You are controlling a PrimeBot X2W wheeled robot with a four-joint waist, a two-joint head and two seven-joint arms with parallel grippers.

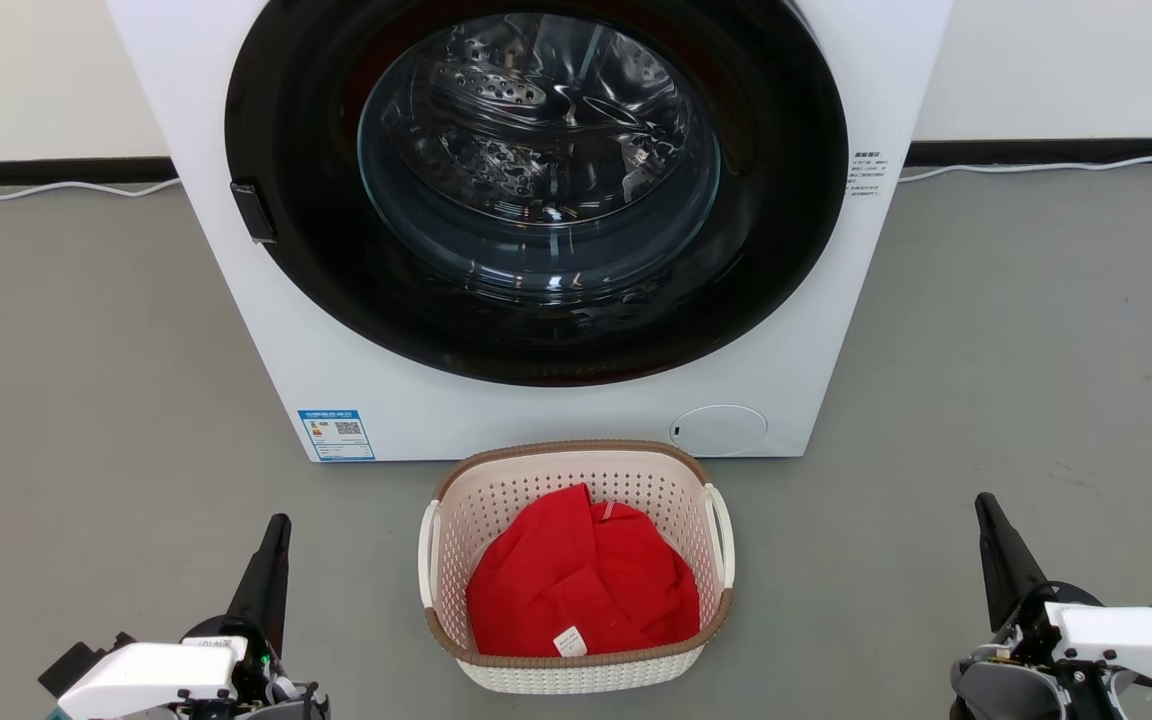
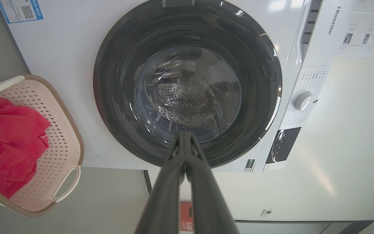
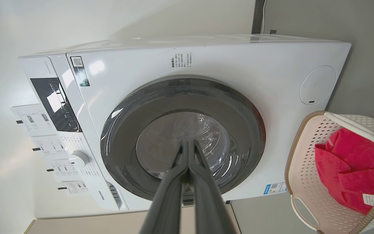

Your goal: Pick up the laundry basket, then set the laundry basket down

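Grey floor (image 1: 76,400) spreads across the head view. At its lower left the left gripper (image 1: 277,528) points up the picture, its two long dark fingers pressed flat together with nothing between them; it is well apart from the basket.

Toward the middle, at the back, stands a white washing machine (image 1: 256,330); its round glass door (image 1: 536,160) has a wide black ring, and a blue label (image 1: 336,434) sits at the machine's lower left corner.

Just in front of the machine, on the floor and midway between the two grippers, the laundry basket (image 1: 576,447) stands upright. It is cream-white perforated plastic with a brown woven-look rim; a white loop handle (image 1: 427,555) shows on its left side and another on its right. A crumpled red garment (image 1: 576,585) lies inside, a small white tag showing near the front (both wrist views catch the basket (image 2: 64,143) at their edges, beside the machine).

At the lower right the right gripper (image 1: 985,505) also points upward; its fingers are closed tight and empty, well apart from the basket.
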